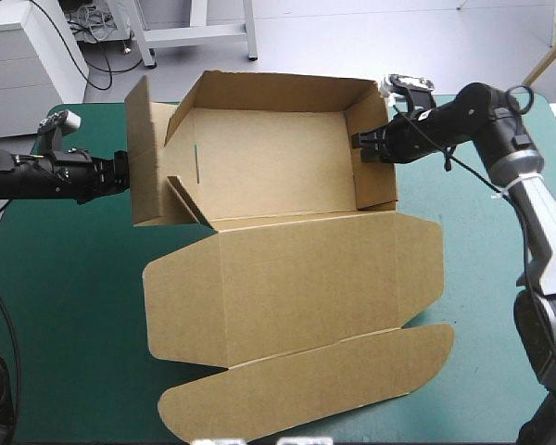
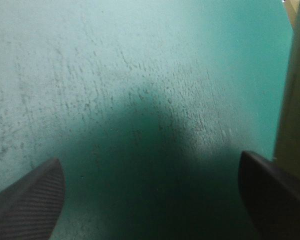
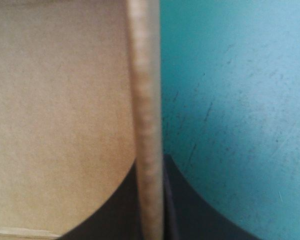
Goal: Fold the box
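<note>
Here the box (image 1: 287,278) lies in the middle of the surface (image 1: 65,278), its tray walls raised and its lid flat on the near side. The right claw (image 1: 363,148) (image 3: 150,167) pinches the box's right wall, the board's edge running up between its black fingers (image 3: 200,215), with the tray's inside on one side and the teal-green cover on the other. The left claw (image 1: 122,174) (image 2: 151,161) is spread wide just outside the box's upright left flap. One of its fingers sits right beside the brown board, with only bare cover between the two.
</note>
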### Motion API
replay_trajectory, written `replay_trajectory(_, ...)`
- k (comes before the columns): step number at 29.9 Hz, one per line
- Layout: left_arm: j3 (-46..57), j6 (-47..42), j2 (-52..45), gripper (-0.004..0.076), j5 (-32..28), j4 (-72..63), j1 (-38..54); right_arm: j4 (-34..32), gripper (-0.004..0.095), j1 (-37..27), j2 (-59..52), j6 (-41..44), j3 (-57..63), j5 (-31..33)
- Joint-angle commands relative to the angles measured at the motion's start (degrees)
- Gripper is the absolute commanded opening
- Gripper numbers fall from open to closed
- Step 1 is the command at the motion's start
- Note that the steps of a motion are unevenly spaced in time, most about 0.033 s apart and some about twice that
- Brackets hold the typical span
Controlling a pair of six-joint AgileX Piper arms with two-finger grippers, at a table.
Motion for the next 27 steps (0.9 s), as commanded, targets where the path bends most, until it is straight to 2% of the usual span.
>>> replay_trajectory(1, -1.7, 1.7, -2.0, 0.0661, 3.5, -4.3, -0.1, -0.1, -0.0019, 2.5, -0.7, 2.7, -1.8, -5.0)
replay_trajectory(13, -1.7, 1.6, -2.3, 0.0661, 4.8, -5.6, -0.7, -0.6, -0.0019, 6.4, 3.5, 4.4, -1.8, -9.1)
replay_trajectory(20, -1.7, 1.5, -2.3, 0.0660, 4.8, -5.8, -4.9, -0.5, -0.0019, 7.0, 4.7, 5.9, -1.8, -11.3)
replay_trajectory(27, -1.7, 1.6, -2.3, 0.0615, 4.8, -5.8, -7.5, -1.0, -0.0019, 7.1, 6.9, 6.5, -1.8, -11.2)
